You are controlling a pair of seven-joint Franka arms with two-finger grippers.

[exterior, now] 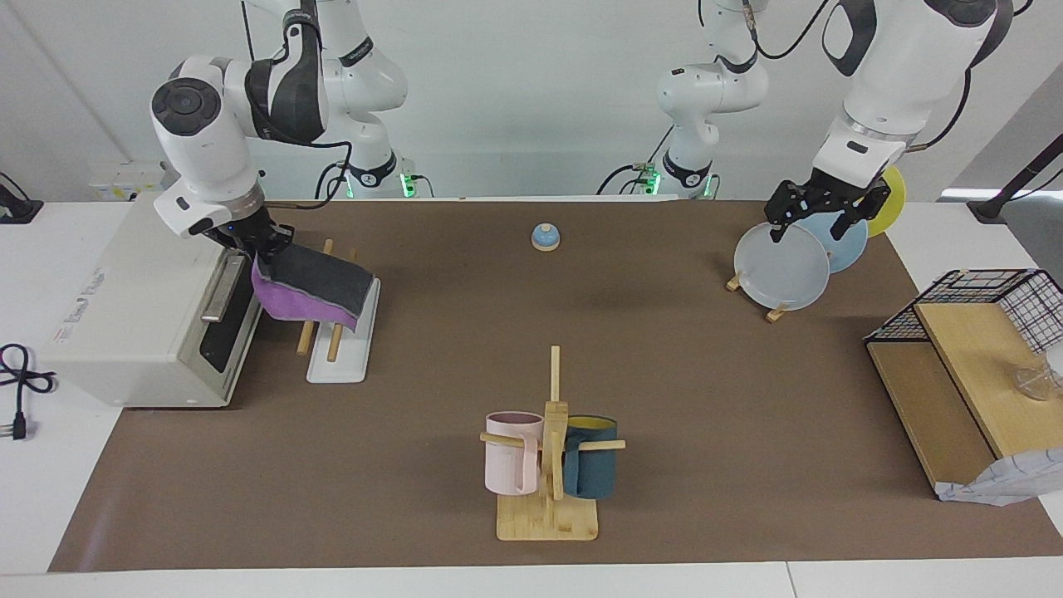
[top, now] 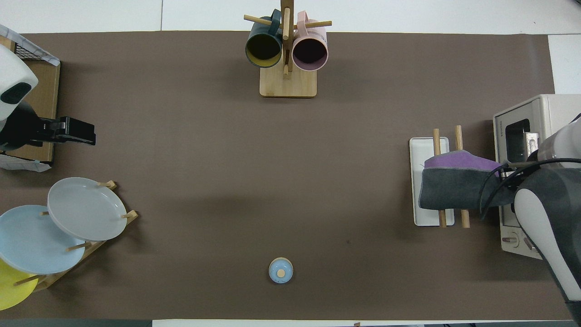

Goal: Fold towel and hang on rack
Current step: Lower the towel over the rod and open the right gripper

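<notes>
The folded purple-and-dark-grey cloth towel looks light, soft and floppy, best pinched at its edge. It drapes over the low rack of two light wooden rods on a white base, at the right arm's end of the table. The right gripper pinches its oven-side edge. The left gripper waits over the plates, wide open.

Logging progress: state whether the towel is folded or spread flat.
Folded. The towel lies doubled over the rack's rods, grey layer over purple, one end held by the right gripper.
</notes>
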